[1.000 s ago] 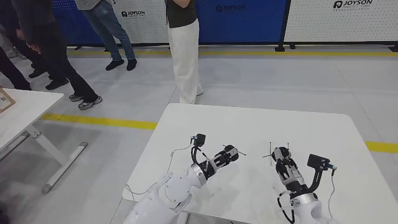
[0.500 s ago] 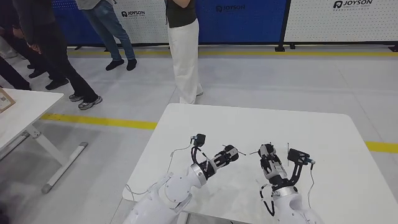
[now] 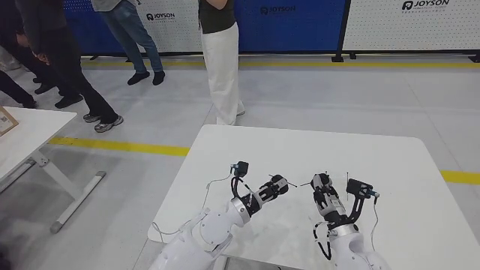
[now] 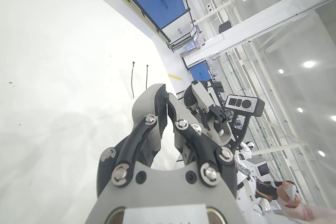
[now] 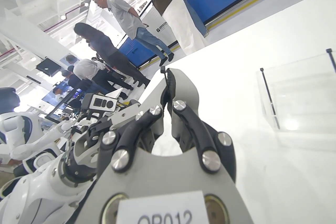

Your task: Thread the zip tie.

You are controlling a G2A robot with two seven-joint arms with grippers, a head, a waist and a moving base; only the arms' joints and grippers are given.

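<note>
our right gripper (image 5: 169,80) is clenched on the zip tie (image 5: 163,70), its long axis pointing left, head sticking out; left gripper (image 4: 166,95), closed, sits just left of it

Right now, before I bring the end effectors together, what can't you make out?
- Left wrist view: whether the left end effector pinches anything; its shut fingers would cover a thin strip.
- Right wrist view: the zip tie below its head, hidden inside the right end effector.
- Top view: the tie's tail, too thin to trace.
</note>
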